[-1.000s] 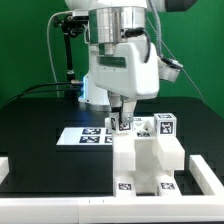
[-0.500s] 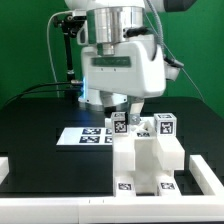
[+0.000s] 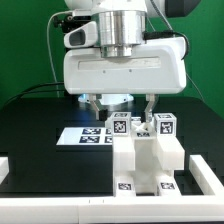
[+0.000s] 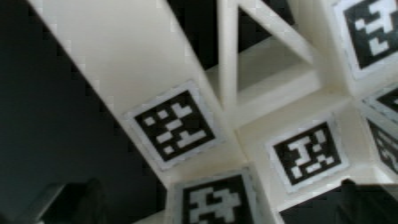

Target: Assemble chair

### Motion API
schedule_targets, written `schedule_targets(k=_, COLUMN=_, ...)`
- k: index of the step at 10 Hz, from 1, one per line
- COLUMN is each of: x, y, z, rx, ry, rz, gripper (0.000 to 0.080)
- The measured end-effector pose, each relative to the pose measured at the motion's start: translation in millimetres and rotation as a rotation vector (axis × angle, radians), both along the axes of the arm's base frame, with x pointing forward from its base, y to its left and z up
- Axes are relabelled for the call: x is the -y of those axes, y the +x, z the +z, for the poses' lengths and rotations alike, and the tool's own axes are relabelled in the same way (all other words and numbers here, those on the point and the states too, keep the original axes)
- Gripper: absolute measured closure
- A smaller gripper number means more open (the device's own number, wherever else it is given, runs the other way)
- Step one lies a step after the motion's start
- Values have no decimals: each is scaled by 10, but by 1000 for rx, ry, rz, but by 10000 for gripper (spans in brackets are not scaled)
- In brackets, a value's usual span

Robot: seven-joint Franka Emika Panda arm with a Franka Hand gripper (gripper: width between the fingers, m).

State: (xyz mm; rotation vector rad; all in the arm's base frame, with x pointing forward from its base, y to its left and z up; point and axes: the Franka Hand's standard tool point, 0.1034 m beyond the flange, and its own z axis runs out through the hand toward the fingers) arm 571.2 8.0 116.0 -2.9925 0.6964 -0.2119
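Exterior view shows the gripper (image 3: pixel 120 105) spread wide, holding nothing, at frame centre above the chair (image 3: pixel 148 155), which stands lower right on the black counter (image 3: pixel 40 120). Parts look largely joined; whether pieces remain, I cannot tell.

In the wrist view the chair (image 4: pixel 231 120) runs past every edge but the left, its tags blurred. In the exterior view the arm hides the bench (image 3: pixel 40 115) toward 12 o'clock.
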Motion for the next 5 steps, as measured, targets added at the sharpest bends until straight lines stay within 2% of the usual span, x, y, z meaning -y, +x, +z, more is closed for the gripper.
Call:
schedule_targets(k=1, x=0, y=-1, z=-3, rx=0, ry=2, rz=-6, gripper=150)
schedule_targets(k=3, x=-1, y=-3, z=-7, rx=-2, ry=6, rz=-31, gripper=402)
schedule_targets(k=4, x=-7, y=-3, z=-5, rx=-4, ry=19, rz=-113, gripper=402)
schedule_targets(k=5, x=-15, y=0, z=-4, rx=-6, ry=30, rz=-187, gripper=515)
